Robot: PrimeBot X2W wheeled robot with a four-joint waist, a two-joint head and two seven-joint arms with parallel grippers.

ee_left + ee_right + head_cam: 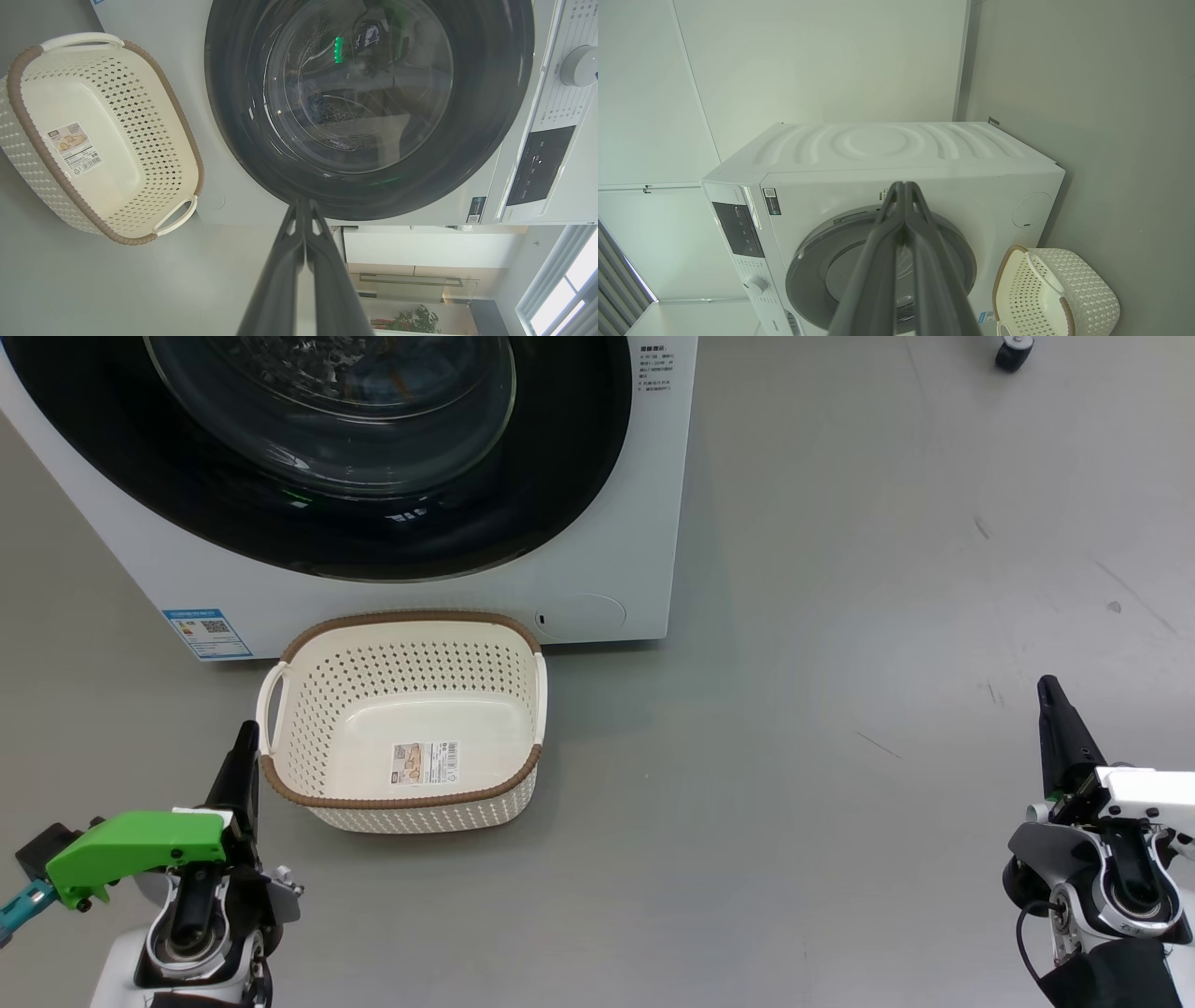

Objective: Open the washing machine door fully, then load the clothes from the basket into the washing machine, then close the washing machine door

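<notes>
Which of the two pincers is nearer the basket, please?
The left pincer: its shut tip sits close beside the basket, by the white side handle, whereas the right pincer stands far off across the grey floor.

Cream-white perforated basket (pixel 411 709) with brown woven-look rim; white washing machine (pixel 607 551) with glossy black-rimmed door (pixel 308 523).

Grey scuffed floor (pixel 840 569), black caster (pixel 1013 353) on it; pale panelled wall (pixel 822 60); bright window (pixel 560 294); potted plant (pixel 411 319).
</notes>
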